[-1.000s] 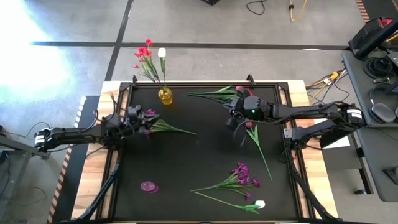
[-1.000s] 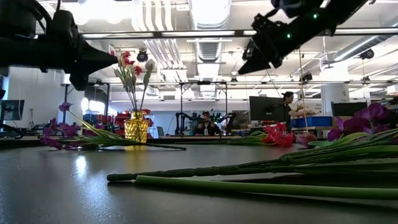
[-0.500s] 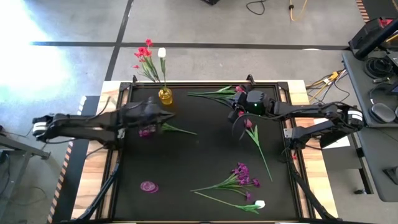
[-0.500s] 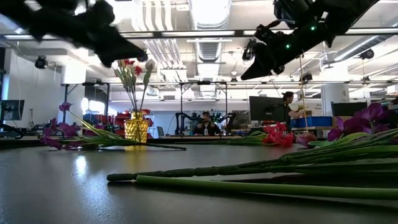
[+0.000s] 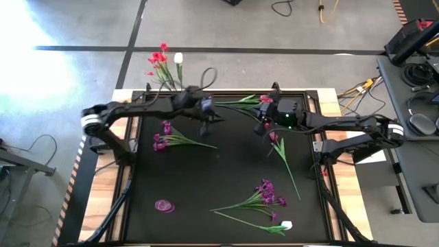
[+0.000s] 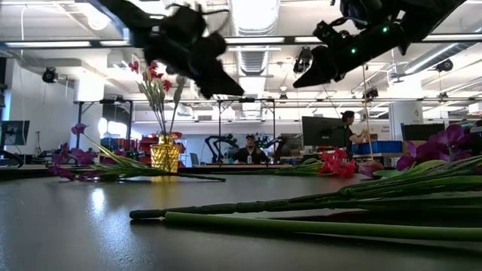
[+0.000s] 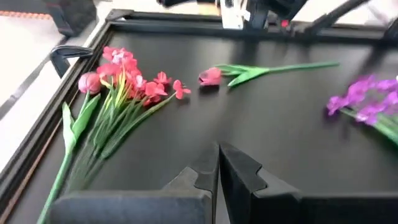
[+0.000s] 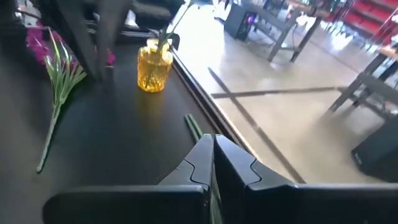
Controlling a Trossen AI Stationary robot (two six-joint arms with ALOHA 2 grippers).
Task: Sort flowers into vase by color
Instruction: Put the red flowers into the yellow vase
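High view: left gripper (image 5: 209,123) clenched empty, raised over black mat (image 5: 219,178) near yellow glass vase (image 5: 182,105); right gripper (image 5: 263,123) clenched empty above red-pink sprigs (image 5: 241,103); purple sprigs (image 5: 264,195) lie near front.

A vase (image 5: 182,104) (holding flowers (image 5: 163,62)) stands at the table's (image 5: 219,171) far edge, left of centre.
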